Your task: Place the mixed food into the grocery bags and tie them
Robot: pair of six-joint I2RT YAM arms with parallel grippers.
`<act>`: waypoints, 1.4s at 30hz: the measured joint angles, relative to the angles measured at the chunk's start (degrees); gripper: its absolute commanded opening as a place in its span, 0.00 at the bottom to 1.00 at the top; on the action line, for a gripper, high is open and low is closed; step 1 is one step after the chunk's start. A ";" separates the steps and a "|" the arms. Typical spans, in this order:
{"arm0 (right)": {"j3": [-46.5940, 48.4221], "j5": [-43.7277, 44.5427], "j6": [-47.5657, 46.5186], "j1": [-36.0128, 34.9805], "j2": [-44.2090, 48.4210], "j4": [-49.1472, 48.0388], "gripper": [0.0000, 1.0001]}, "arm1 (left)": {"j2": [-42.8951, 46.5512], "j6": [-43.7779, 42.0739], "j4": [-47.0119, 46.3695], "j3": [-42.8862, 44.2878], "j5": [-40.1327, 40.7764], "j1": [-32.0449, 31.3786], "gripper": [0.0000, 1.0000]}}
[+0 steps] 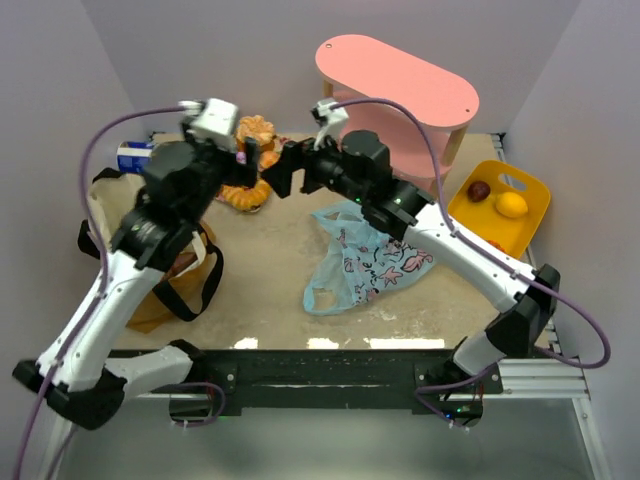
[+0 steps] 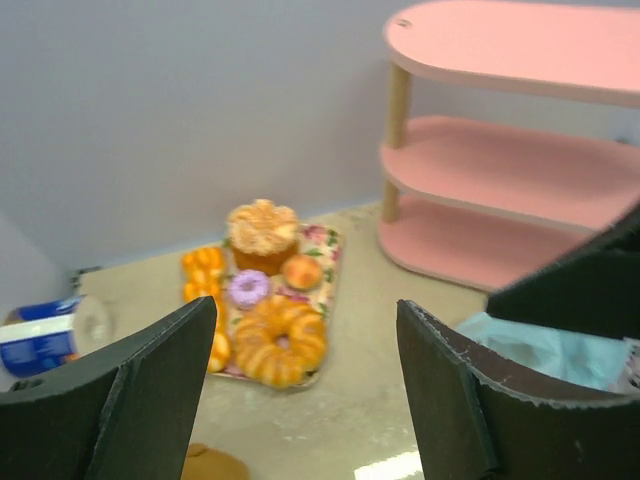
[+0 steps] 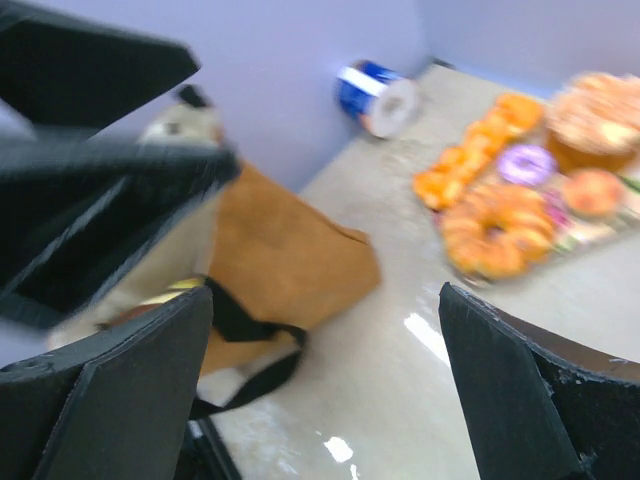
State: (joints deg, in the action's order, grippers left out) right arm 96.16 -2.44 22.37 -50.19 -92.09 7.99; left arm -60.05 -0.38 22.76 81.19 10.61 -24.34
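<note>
- Lilac walls (image 1: pixel 60 60) enclose the beige table (image 1: pixel 270 290).
- Pink shelf (image 1: pixel 400 80) stands beyond the right gripper (image 3: pixel 325 295), jaws wide apart.
- Tan tote (image 3: pixel 290 260) lies behind the left gripper (image 2: pixel 305 310); blue bag (image 1: pixel 365 260) behind the right.
- Golden doughnut (image 2: pixel 280 340) sits ahead of the left gripper, fingers spread.

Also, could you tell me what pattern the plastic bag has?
Light blue with pink prints; the plastic bag shows best in the top view.
</note>
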 measured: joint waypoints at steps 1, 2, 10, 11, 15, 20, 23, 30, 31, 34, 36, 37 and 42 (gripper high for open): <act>-2.78 0.22 0.35 1.81 1.75 -0.22 0.99 | -2.25 -0.87 -0.39 0.50 1.84 -4.09 0.80; -5.92 0.57 0.59 3.54 3.32 -0.72 0.99 | -4.07 -1.53 -0.63 0.81 3.13 -7.58 0.81; -27.50 9.20 0.59 9.68 11.39 8.52 0.99 | -14.62 -6.45 -7.63 -7.08 -2.95 -17.75 0.91; -28.87 10.05 0.50 9.60 12.09 9.51 0.99 | -14.62 -6.43 -8.48 -8.92 -4.87 -17.68 0.92; -35.80 13.05 0.59 9.14 17.73 12.37 0.99 | -14.75 -6.14 -10.34 -14.14 -12.17 -17.88 0.94; -40.57 14.91 1.22 8.98 22.21 12.11 0.98 | -14.45 -5.68 -13.31 -18.45 -17.16 -18.05 0.95; -42.10 15.17 1.68 8.96 21.86 11.85 0.98 | -14.45 -5.62 -14.10 -18.86 -19.50 -18.05 0.95; -42.16 16.92 2.05 8.35 19.45 15.04 0.96 | -14.32 -5.75 -16.28 -18.97 -25.09 -18.05 0.95; -42.16 17.25 2.05 8.15 19.30 15.39 0.96 | -14.32 -5.79 -16.35 -19.04 -25.86 -18.05 0.95; -41.79 19.26 1.95 7.30 18.01 16.28 0.96 | -14.32 -6.34 -16.87 -19.47 -28.79 -18.05 0.95; -40.98 21.35 1.64 6.29 16.06 17.33 0.96 | -14.32 -6.82 -17.29 -19.96 -30.14 -18.05 0.96; -40.57 22.10 1.55 5.68 14.95 17.75 0.96 | -14.32 -7.06 -17.22 -20.04 -30.45 -18.05 0.96; -40.33 22.43 0.92 2.67 11.41 17.99 0.96 | -14.32 -8.94 -17.07 -20.09 -30.95 -18.05 0.97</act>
State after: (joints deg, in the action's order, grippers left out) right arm 55.83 19.99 23.29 -47.53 -80.68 25.98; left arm -74.37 -9.32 5.69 61.10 -20.34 -42.39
